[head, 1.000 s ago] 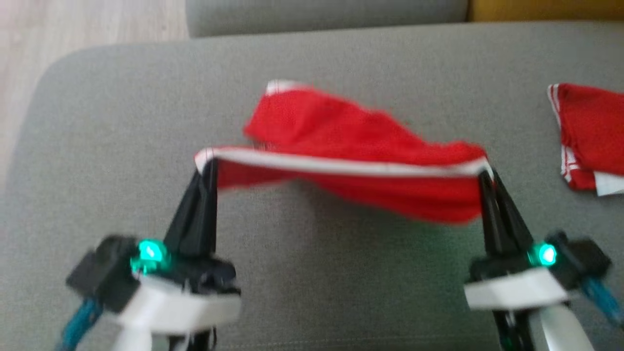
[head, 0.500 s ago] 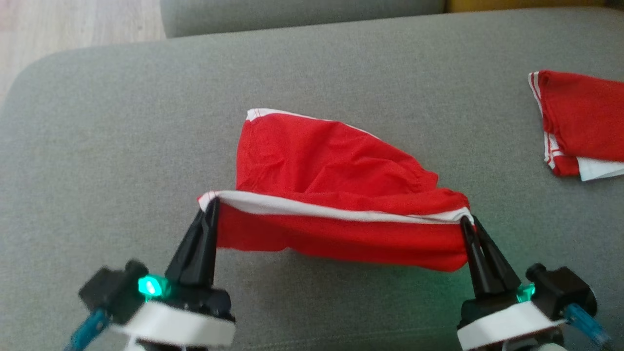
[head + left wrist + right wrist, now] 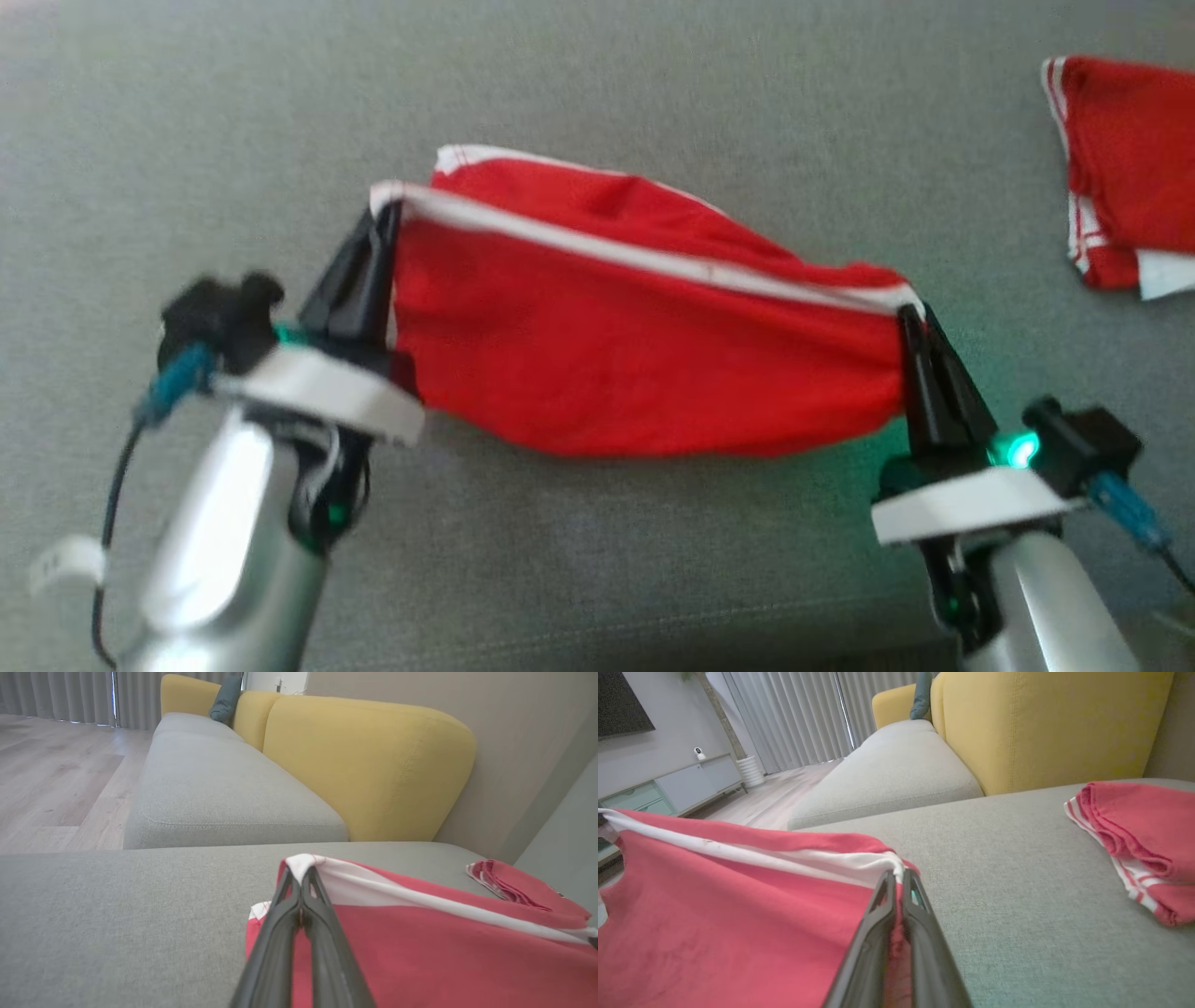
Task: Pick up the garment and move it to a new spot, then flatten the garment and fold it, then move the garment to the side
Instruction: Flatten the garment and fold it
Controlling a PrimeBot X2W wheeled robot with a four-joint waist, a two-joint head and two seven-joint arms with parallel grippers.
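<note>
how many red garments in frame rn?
2. The held garment stretches between left gripper and right gripper, both shut on its white-trimmed edge; the folded garment lies on the grey cushion, far right.

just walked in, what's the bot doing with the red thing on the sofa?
The left gripper and right gripper are each shut on one end of the white-trimmed edge of the red garment, holding it stretched above the grey sofa cushion, the rest hanging down. A second red garment lies folded at the right, untouched.
</note>
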